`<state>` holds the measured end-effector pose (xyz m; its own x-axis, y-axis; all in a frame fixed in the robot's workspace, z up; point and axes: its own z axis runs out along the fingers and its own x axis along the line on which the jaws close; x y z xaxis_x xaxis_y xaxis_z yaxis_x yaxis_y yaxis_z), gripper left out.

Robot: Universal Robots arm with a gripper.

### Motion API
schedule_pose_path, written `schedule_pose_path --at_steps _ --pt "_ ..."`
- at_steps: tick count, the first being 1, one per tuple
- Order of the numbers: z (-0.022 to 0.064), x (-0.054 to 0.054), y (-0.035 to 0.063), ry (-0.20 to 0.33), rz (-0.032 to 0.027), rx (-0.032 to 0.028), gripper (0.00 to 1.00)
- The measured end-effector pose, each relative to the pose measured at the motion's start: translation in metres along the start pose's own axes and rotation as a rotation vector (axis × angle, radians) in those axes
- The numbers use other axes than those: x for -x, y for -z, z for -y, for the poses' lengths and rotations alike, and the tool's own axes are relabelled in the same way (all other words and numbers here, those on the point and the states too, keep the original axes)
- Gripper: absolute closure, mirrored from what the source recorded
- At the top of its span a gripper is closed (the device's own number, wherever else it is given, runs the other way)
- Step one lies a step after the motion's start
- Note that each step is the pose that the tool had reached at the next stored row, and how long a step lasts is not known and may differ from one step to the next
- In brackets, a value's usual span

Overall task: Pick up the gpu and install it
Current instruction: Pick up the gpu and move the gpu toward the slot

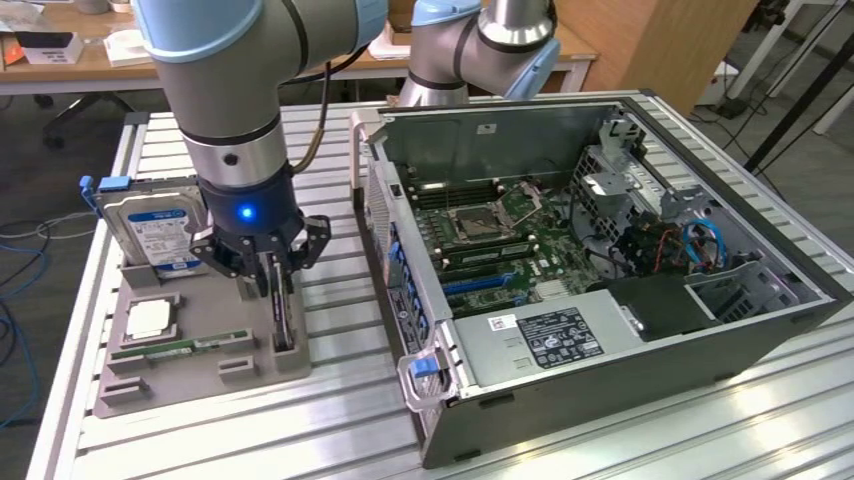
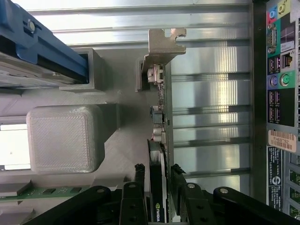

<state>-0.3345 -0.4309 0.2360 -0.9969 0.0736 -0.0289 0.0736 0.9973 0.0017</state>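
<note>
At the exterior view's left a hard drive (image 1: 150, 232) stands in the back of a grey tray (image 1: 200, 375), with a memory stick (image 1: 180, 349) lying flat nearer the front. Just right of the drive the gripper (image 1: 272, 285) is down over the gpu (image 1: 282, 320), which stands on edge in the tray's right-hand slot. In the wrist view the fingers (image 2: 177, 174) are drawn in narrow, one against each face of the card as far as can be seen. The card sits between them with its bracket (image 2: 164, 44) at the far end. The gpu looks seated in the slot, not lifted.

Right of centre the open case (image 1: 641, 390) lies on its side, well apart from the tray.

The hold sits near one end of a long, thin card, so I judge it could pivot between the pads once free. A pull that is not straight up could bind the card in its slot and drag the tray. The bracket could also catch on the tray wall.
</note>
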Motion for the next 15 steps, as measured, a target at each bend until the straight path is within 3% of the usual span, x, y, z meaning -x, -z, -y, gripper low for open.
schedule_pose_path --at_steps 15 --pt "0.0000 -0.0001 0.0000 0.000 -0.0002 -0.0001 0.66"
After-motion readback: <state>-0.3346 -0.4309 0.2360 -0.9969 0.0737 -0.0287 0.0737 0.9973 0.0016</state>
